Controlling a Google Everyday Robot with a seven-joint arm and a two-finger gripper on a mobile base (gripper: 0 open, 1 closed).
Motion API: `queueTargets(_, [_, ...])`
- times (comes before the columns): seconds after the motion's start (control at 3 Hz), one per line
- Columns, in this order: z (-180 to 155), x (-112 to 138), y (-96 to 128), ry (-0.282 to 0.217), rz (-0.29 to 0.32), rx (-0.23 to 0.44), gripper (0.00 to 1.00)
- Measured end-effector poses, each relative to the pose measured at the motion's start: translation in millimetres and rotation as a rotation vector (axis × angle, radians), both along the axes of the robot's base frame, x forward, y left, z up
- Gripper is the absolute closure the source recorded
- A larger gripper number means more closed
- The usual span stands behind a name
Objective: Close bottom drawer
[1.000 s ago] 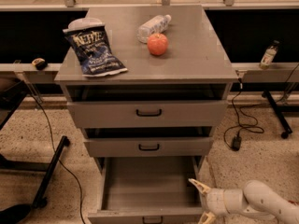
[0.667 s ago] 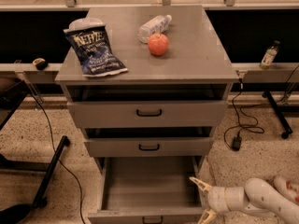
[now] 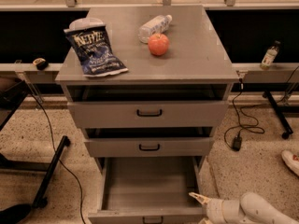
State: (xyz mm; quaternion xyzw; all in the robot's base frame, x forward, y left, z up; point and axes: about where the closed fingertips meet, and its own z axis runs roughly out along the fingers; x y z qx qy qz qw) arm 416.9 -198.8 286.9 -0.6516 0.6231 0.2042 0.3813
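Note:
The bottom drawer (image 3: 149, 185) of the grey cabinet is pulled far out, and its plain grey inside holds nothing. Its front and small black handle (image 3: 153, 219) sit at the picture's lower edge. My gripper (image 3: 202, 209) is at the drawer's front right corner, low in the picture, on a white arm coming in from the lower right. One pale fingertip (image 3: 196, 198) points left over the drawer's right wall; the other finger is cut off by the picture's edge. The middle drawer (image 3: 149, 146) and top drawer (image 3: 149, 113) stand slightly out.
On the cabinet top (image 3: 201, 59) lie a blue chip bag (image 3: 96, 49), a red apple (image 3: 158, 44) and a plastic bottle (image 3: 154, 26). A small bottle (image 3: 269, 55) stands on the right ledge. Cables (image 3: 240, 125) and a black chair base (image 3: 46, 181) are on the floor.
The gripper has stayed at the drawer's front right corner, shifting only slightly. The drawer has not moved.

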Motion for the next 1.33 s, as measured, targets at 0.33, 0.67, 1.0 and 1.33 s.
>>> queueTargets(0.33, [-32.6, -12.1, 1.5, 0.022, 0.001, -0.013, 0.42])
queueTargets(0.67, [-54.0, -17.6, 4.5, 0.042, 0.010, -0.010, 0.65])
queueTargets(1.0, [-73.0, -20.0, 7.0, 0.049, -0.001, 0.008, 0.88])
queueTargets(1.33, [-75.2, -20.3, 7.6, 0.050, -0.002, 0.010, 1.00])
